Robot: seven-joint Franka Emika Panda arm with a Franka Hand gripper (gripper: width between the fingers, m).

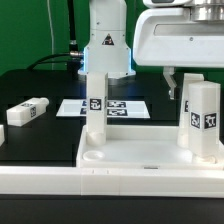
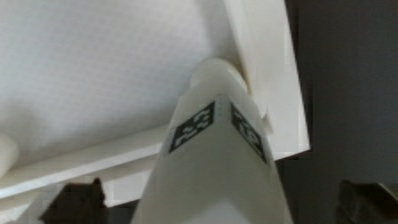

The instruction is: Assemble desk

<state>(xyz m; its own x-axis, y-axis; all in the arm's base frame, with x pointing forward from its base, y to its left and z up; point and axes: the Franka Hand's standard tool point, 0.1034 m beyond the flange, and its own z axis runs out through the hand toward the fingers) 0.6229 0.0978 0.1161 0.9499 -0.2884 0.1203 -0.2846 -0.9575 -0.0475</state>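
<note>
The end effector (image 2: pixel 224 199) hangs wide open over an upright leg (image 2: pixel 214 150), its dark fingertips (image 2: pixel 71 200) clear of the leg on either side, holding nothing. That leg stands in the tabletop (image 1: pixel 50 178) at the corner on the exterior view's right, and a second leg (image 1: pixel 95 105) stands at its left corner. A third leg (image 1: pixel 28 112) lies loose near the table's (image 1: pixel 40 140) edge on the exterior view's left; the fourth stands in the tabletop beside the first. The desk looks more than half built. Only the wrist view shows the gaps beside the leg, and only the exterior view shows the other legs.
</note>
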